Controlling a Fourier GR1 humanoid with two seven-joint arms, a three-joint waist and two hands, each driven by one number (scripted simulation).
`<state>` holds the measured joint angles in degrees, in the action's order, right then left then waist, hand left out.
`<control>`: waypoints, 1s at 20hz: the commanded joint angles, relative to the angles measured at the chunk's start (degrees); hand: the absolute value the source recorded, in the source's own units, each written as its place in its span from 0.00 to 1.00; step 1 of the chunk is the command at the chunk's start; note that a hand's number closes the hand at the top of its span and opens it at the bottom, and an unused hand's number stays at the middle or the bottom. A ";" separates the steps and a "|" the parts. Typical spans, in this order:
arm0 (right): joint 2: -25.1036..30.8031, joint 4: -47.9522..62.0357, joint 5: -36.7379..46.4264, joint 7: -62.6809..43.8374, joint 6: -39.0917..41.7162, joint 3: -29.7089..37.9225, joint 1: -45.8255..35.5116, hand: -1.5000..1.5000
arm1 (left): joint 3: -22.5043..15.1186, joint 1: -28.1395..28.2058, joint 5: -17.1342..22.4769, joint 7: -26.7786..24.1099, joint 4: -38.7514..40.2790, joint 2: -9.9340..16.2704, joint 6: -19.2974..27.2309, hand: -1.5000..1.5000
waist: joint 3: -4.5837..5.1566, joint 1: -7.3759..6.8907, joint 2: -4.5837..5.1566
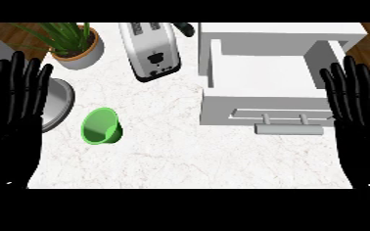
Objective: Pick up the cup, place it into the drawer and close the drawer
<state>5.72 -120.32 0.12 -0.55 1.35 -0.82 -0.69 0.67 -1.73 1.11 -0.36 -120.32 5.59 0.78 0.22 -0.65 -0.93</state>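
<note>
A green cup [101, 126] stands upright on the white marble counter, left of the middle, its mouth facing up. The white drawer [264, 78] at the right is pulled out, its inside bare, with a grey bar handle [288, 128] on its front. My left hand [22, 95] rests open at the left edge, fingers up, a short way left of the cup. At the right edge my right hand [350, 95] rests open beside the drawer's right wall. Neither hand touches anything.
A silver toaster [151, 49] lies at the back middle, left of the drawer. A potted plant [72, 44] stands at the back left. A round grey plate [56, 105] is partly hidden behind my left hand. The counter runs on past the bottom of the view.
</note>
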 commanded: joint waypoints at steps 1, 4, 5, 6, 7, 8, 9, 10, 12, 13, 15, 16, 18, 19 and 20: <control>0.16 -2.06 -3.66 -1.70 1.75 1.50 1.98 0.00 | 1.39 0.25 -1.55 -2.22 1.67 -0.83 1.33 0.00 | -0.22 0.74 0.89; -0.50 0.96 -0.16 -1.71 0.47 -0.69 -0.96 0.00 | -0.78 1.45 -10.06 1.49 -1.32 -3.98 9.04 0.00 | -0.24 0.43 0.88; -1.34 -0.11 0.07 -1.99 -0.01 -1.76 -0.35 0.00 | 0.75 -3.78 -13.52 0.89 4.57 -4.03 11.94 0.00 | -0.25 0.95 0.99; -2.61 0.31 0.78 -1.88 -1.01 -2.78 -0.80 0.00 | 0.31 -0.67 -14.99 1.59 1.15 -4.47 13.02 0.00 | -0.25 0.52 0.90; -1.85 -0.56 -5.25 -5.77 2.45 -3.07 0.43 0.00 | -1.53 0.20 -4.92 2.86 5.16 -5.44 18.38 0.00 | -0.18 1.04 1.00; -1.11 1.34 -5.49 -3.20 3.23 -1.58 1.54 0.00 | -3.68 1.42 -4.91 2.38 3.96 -5.47 19.49 0.00 | -0.22 0.81 0.95; -0.92 1.06 -6.74 -6.68 2.10 0.15 -2.63 0.00 | -3.61 -1.28 -4.01 2.50 6.94 -5.50 20.86 0.00 | -0.20 0.87 1.02; -0.46 0.58 -7.50 -5.88 3.17 0.50 -1.20 0.00 | -6.55 -0.94 -5.59 -0.28 8.51 -5.52 22.94 0.00 | -0.21 0.92 0.96; -1.80 3.15 -5.40 -2.94 2.53 -0.42 -0.68 0.00 | -4.88 -3.05 -4.96 0.91 9.51 -5.55 23.45 0.00 | -0.22 0.78 0.95; -2.17 0.11 -5.91 -6.95 1.75 -1.36 -1.07 0.00 | -3.88 -0.36 -2.34 -4.47 11.02 -5.56 21.90 0.00 | -0.20 0.74 0.93; 0.55 5.71 -9.08 -7.40 3.45 3.94 -7.86 0.00 | -4.30 -2.50 -4.70 2.16 8.10 -5.57 22.15 0.00 | -0.22 0.53 0.95; -1.02 2.58 -8.42 -1.65 5.58 1.16 0.99 0.00 | -1.19 -6.82 -4.46 3.97 9.28 -4.83 20.83 0.00 | -0.23 0.79 0.92; 0.15 3.03 -8.56 -5.70 5.23 2.26 -3.04 0.00 | -2.15 -5.63 -4.47 6.16 7.42 -4.67 21.26 0.00 | -0.23 0.67 0.91; -2.49 5.25 -5.07 -2.39 3.68 -0.87 -2.40 0.00 | -2.01 -5.03 -4.41 2.26 10.30 -5.52 21.49 0.00 | -0.22 0.66 0.93; -3.19 7.15 -3.92 -0.72 3.09 -1.30 -2.50 0.00 | -8.98 -2.89 -6.38 3.64 7.08 -5.57 26.74 0.00 | -0.23 0.61 0.91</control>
<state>4.08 -116.57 -5.85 -4.29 4.87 -0.84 -2.83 -3.58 -5.14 -3.88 2.27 -112.17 0.32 23.13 0.01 0.03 -0.02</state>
